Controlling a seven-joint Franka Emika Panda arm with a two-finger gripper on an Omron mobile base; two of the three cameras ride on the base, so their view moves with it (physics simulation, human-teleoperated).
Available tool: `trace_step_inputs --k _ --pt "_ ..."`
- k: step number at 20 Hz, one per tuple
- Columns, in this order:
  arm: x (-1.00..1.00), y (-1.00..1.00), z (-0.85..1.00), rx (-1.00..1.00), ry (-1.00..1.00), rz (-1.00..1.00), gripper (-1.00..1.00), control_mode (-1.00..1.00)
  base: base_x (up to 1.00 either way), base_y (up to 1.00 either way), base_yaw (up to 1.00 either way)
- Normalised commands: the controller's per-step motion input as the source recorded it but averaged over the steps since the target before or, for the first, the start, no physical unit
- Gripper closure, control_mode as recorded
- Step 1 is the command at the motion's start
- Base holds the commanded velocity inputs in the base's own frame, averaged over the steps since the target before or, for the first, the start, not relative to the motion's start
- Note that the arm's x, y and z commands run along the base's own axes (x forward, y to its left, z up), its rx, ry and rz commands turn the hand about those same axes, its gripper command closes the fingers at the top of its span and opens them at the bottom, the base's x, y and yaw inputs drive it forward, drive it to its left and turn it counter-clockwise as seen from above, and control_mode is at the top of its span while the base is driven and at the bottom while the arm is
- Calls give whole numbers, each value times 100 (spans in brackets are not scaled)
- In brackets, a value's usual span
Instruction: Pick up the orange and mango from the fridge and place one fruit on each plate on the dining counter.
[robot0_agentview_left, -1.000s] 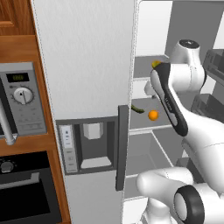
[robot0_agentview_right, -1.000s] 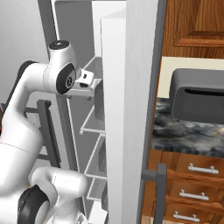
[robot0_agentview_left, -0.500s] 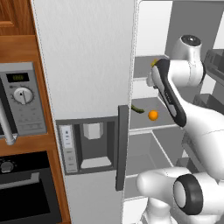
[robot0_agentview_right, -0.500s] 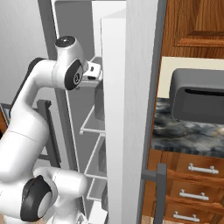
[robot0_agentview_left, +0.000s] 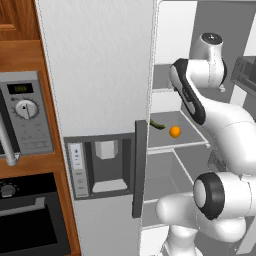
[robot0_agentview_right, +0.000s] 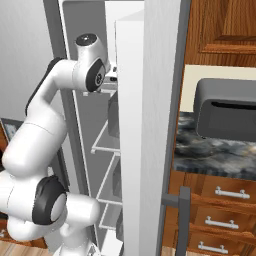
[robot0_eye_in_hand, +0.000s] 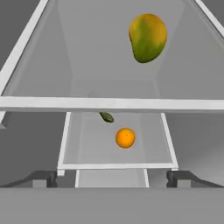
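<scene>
1. Nearest, the pincer shows its two small dark fingertips set wide apart at the bottom of the hand view, released and holding nothing, presumably ready to close around a fruit.
2. Just beyond, the hand looks down over the white front rail of an upper shelf inside the tall light-grey fridge, whose right door stands open so the arm can reach in.
3. Below that rail, the small round bright-orange orange sits on a lower white shelf, near its middle and well apart from the fingertips; the left base view shows it too.
4. Just behind it lies a dark green elongated vegetable, near but not touching, which the task leaves alone.
5. The yellow-green oval mango rests on the upper shelf toward the back wall.
6. Judging from this, neither fruit is picked yet; the hand seems aimed between both shelves.
</scene>
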Motion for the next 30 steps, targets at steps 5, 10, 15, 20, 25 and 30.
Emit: trace_step_inputs --k 5,10,15,20,25,30 --pt "56 -13 13 0 0 0 -100 -100 0 0 0" --pt "56 -21 3 0 0 0 -100 -100 0 0 0" --pt "52 -28 0 0 0 0 -100 -100 0 0 0" --pt "62 -16 0 0 0 0 -100 -100 0 0 0" --pt "61 -4 -3 0 0 0 -100 -100 0 0 0" --pt "30 -6 -9 0 0 0 -100 -100 0 0 0"
